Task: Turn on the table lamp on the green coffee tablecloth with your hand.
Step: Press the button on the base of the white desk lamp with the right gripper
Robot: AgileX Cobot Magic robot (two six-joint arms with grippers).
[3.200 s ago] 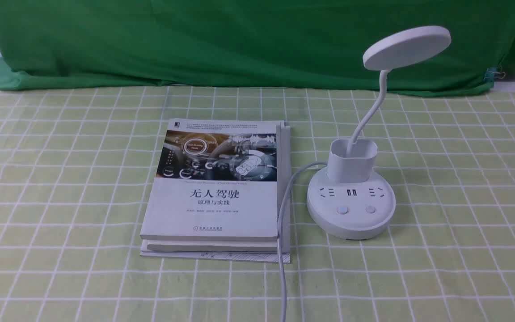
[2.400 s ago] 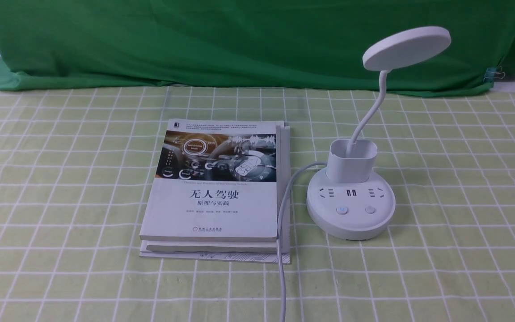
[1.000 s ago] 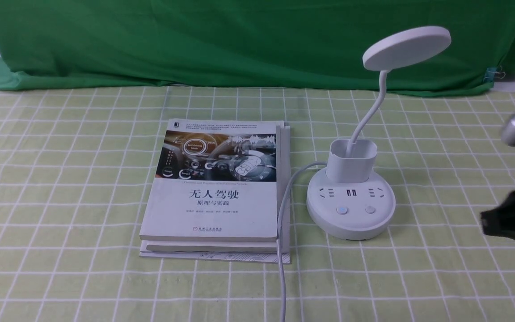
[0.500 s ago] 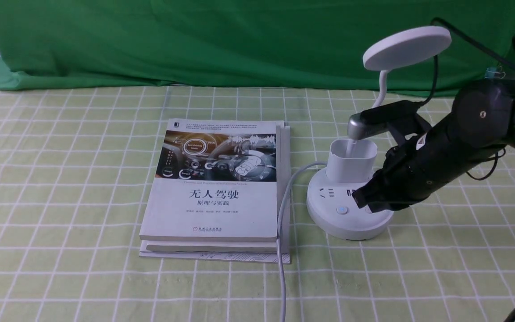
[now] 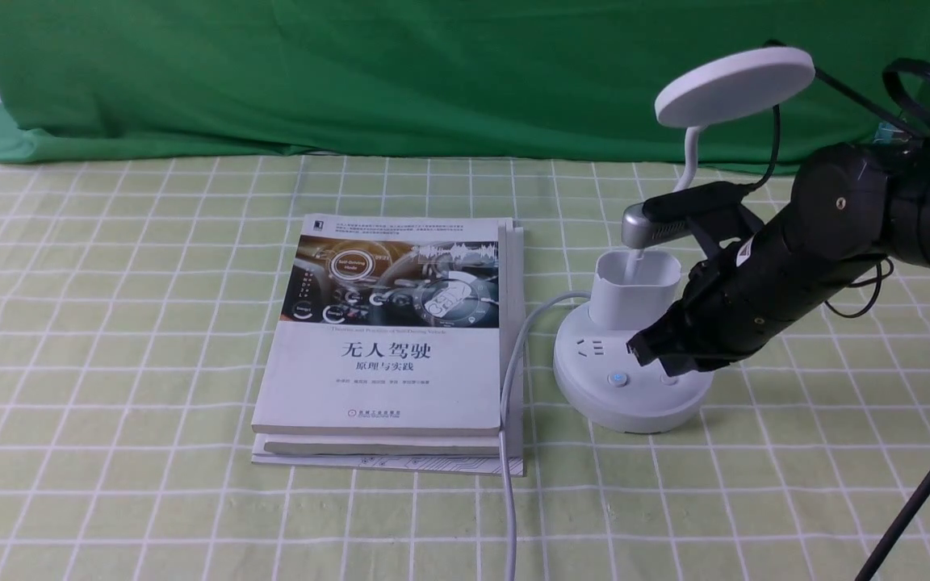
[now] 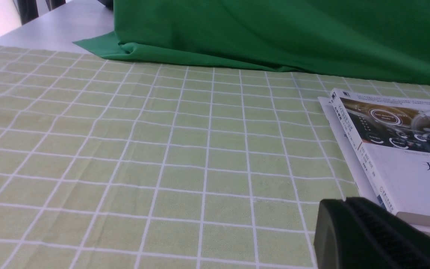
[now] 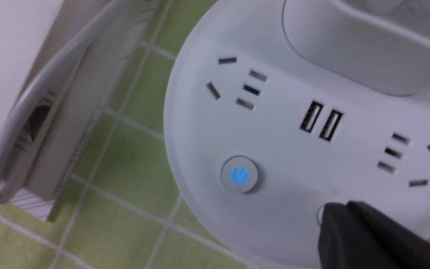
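Front view: the table lamp's (image 5: pixel 735 85) cup holder (image 5: pixel 634 294) contains the gooseneck (image 5: pixel 686 153) foot; the right gripper (image 5: pixel 643 349), jaws together, hangs over the base (image 5: pixel 630 401) beside the lit button (image 7: pixel 239 175).

Lamp base (image 5: pixel 594 394) partly behind right tool (image 5: pixel 639 349)

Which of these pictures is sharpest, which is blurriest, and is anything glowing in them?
Front view: sharp and evenly lit, with only a faint shadow beside the table lamp's base. Left wrist view: the tablecloth grid is crisp, while the dark left gripper up close looks soft. Right wrist view: the blurriest, hazy throughout, with a blue power symbol glowing on one button of the base.
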